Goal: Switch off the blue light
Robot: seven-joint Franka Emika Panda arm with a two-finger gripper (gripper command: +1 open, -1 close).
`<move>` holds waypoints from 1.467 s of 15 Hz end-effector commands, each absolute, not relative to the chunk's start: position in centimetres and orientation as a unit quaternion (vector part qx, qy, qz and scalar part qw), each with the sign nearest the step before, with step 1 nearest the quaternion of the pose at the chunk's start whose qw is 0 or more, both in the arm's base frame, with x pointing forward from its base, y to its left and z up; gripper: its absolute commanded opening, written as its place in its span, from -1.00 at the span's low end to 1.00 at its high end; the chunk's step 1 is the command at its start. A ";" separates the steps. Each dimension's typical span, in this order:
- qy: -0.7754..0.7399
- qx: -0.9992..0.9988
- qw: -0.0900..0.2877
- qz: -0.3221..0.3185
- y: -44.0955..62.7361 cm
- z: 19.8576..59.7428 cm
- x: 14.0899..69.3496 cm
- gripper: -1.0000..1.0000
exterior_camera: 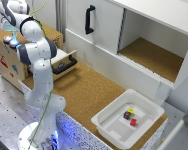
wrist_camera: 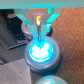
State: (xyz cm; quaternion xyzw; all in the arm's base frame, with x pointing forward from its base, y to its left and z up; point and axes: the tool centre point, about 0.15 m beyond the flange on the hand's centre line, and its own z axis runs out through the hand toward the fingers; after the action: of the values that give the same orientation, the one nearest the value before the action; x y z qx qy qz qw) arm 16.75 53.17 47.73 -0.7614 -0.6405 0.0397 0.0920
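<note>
From where I stand, the white arm (exterior_camera: 39,60) bends over a wooden box (exterior_camera: 9,57) at the exterior view's left, beside the cork worktop (exterior_camera: 89,90). Its jaws (wrist_camera: 38,31) are drawn narrow, poised right above the blue light (wrist_camera: 42,51), which glows on the box top.

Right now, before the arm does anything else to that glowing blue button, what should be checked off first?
1. Blue light lit: ok, it glows cyan.
2. Gripper lined up with it: ok in the wrist view.
3. Fingertips touching the lamp: cannot tell.
4. Gripper open or shut: shut.
5. Right button: ok, the lamp under the gripper glows cyan.
6. Drawer handle out of the way: ok, it sits apart from the gripper.
</note>
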 end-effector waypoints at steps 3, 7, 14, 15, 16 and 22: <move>-0.632 -0.773 0.004 -0.056 52.8 56.0 14.1 1.00; -0.611 -0.790 -0.011 -0.048 53.3 53.9 14.8 1.00; -0.602 -0.797 -0.007 -0.047 53.3 53.7 15.1 1.00; -0.602 -0.797 -0.007 -0.047 53.3 53.7 15.1 1.00; -0.602 -0.797 -0.007 -0.047 53.3 53.7 15.1 1.00; -0.533 -0.845 0.023 -0.034 51.4 51.6 19.9 1.00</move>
State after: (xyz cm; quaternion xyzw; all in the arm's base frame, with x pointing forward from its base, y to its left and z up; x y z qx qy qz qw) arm 15.41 51.74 53.67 -0.8027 -0.5942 -0.0420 0.0293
